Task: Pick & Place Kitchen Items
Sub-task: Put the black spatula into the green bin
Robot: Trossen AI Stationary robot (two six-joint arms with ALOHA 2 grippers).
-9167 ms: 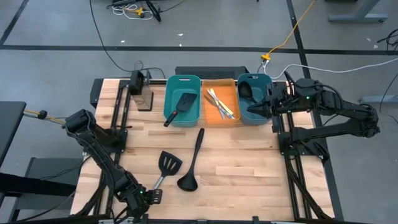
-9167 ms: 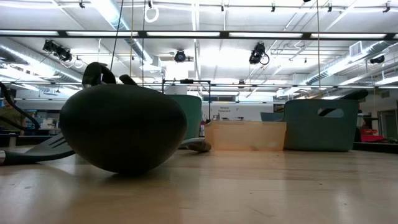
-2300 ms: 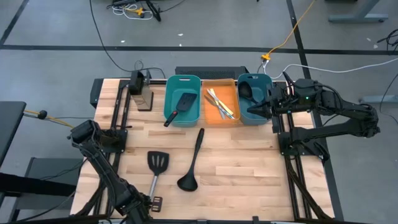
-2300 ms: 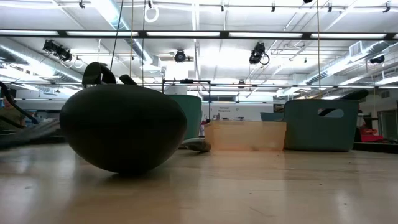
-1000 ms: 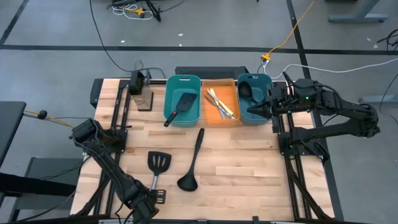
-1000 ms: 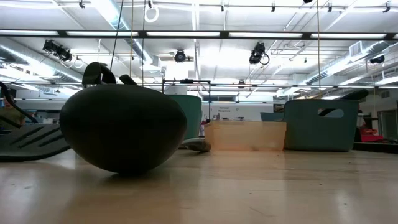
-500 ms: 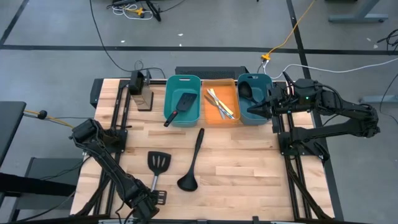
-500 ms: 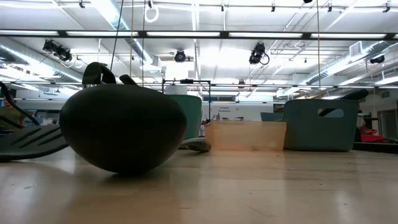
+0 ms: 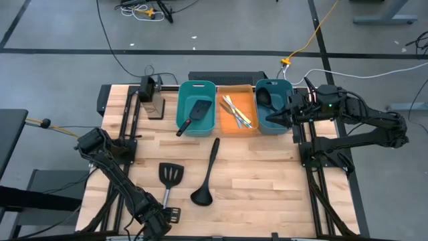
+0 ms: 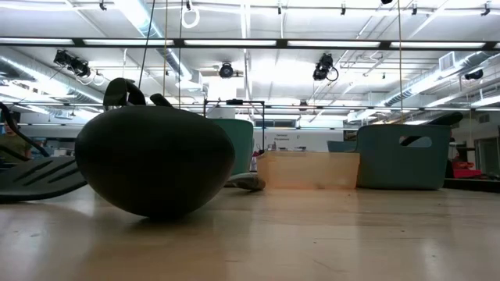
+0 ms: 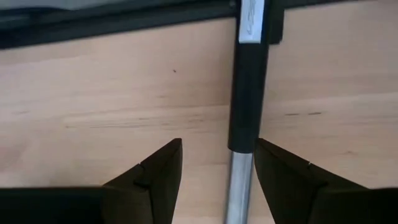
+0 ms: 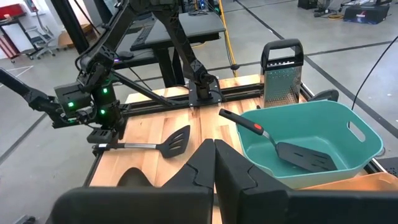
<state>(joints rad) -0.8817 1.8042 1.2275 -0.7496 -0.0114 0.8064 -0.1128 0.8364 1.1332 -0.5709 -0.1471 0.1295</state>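
Wooden counter (image 9: 254, 174) space near its front left corner is occupied by the spatula (image 9: 166, 178), whose handle is straddled by the spread left end effector (image 11: 214, 171), so closing and lifting are judged next, while the right end effector (image 12: 214, 163), pressed together, waits by the bins.

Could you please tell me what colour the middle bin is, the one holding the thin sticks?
Orange. The middle bin sits between two teal bins, and the high view shows it best.
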